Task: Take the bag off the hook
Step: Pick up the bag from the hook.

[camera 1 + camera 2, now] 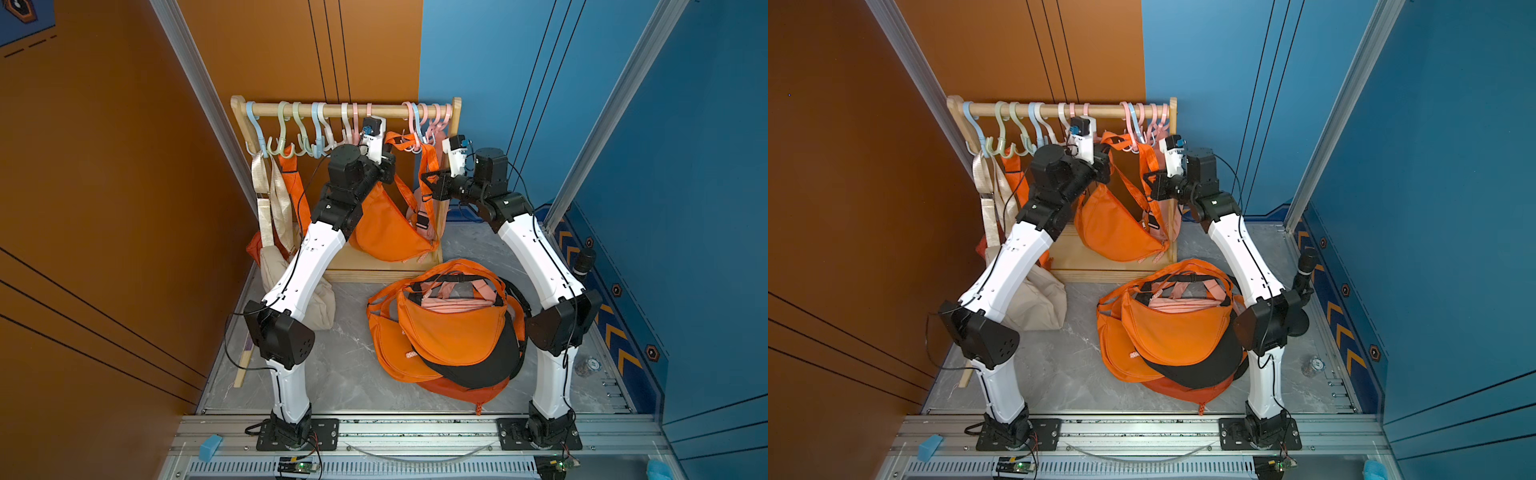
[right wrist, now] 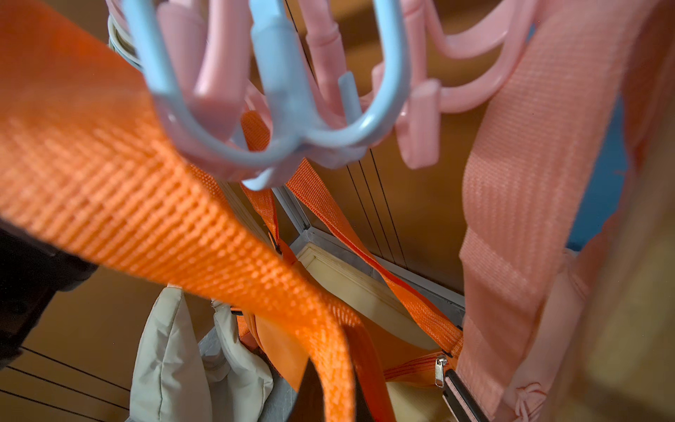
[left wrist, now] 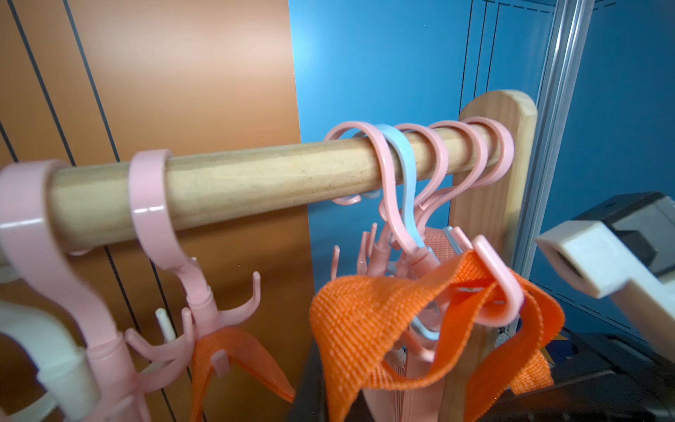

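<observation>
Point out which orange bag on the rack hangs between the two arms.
The orange bag right of centre, its strap over a pink hook. The other orange bag hangs far left, mostly hidden behind the beige bag.

In both top views, the upper part of the hanging orange crescent-shaped fabric bag (image 1: 386, 237) is covered by the black-and-white left robot arm (image 1: 320, 245). In the right wrist view, the orange webbing strap (image 2: 120, 190) is blurred and cut off at the edges. Neither arm's jaws are clearly shown.
</observation>
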### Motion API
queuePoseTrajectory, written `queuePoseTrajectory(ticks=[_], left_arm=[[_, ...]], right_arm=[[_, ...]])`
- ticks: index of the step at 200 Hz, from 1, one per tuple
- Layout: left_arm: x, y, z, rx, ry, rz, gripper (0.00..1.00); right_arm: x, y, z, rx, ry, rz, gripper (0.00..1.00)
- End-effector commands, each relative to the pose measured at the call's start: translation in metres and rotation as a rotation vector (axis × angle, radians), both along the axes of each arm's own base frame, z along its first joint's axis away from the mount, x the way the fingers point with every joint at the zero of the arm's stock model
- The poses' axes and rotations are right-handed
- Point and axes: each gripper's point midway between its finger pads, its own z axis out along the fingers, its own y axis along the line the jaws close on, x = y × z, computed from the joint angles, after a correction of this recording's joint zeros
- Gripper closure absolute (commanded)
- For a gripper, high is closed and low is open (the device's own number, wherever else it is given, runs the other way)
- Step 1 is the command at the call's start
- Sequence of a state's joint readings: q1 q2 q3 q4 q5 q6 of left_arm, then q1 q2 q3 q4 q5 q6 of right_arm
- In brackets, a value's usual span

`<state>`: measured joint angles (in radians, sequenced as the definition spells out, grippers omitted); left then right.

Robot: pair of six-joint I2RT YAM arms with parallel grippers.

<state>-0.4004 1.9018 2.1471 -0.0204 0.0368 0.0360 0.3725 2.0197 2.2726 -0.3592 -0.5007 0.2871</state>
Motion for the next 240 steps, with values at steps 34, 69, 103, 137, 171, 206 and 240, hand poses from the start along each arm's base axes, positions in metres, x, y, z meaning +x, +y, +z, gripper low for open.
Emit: queuePoseTrajectory(ticks=[34,69,103,137,171,206,240], left_arm=[[-0.013,0.01,0.007,0.005,0.004,0.033,1.0],[-0.018,0.018,0.006,0.017,0.004,0.071,1.0],[-0.016,0.027,0.013,0.023,-0.007,0.113,1.0],[-0.01,0.026,0.024,0.046,-0.015,0.133,1.0],[-0.005,0.027,0.036,0.022,-0.034,0.139,1.0],[-0.004,0.025,0.048,-0.018,-0.058,0.122,1.0],[-0.005,0.025,0.058,-0.045,-0.085,0.106,1.0]], right_arm=[[-0.022,0.008,0.017,0.015,-0.021,0.018,1.0],[-0.023,0.02,0.003,0.01,0.006,0.039,1.0],[-0.02,0.028,-0.001,0.027,0.02,0.049,1.0],[-0.017,0.031,0.005,0.051,0.014,0.049,1.0],[-0.014,0.034,0.009,0.067,0.016,0.056,1.0],[-0.013,0.035,0.013,0.072,0.015,0.06,1.0],[-0.017,0.03,0.026,0.082,-0.009,0.055,1.0]])
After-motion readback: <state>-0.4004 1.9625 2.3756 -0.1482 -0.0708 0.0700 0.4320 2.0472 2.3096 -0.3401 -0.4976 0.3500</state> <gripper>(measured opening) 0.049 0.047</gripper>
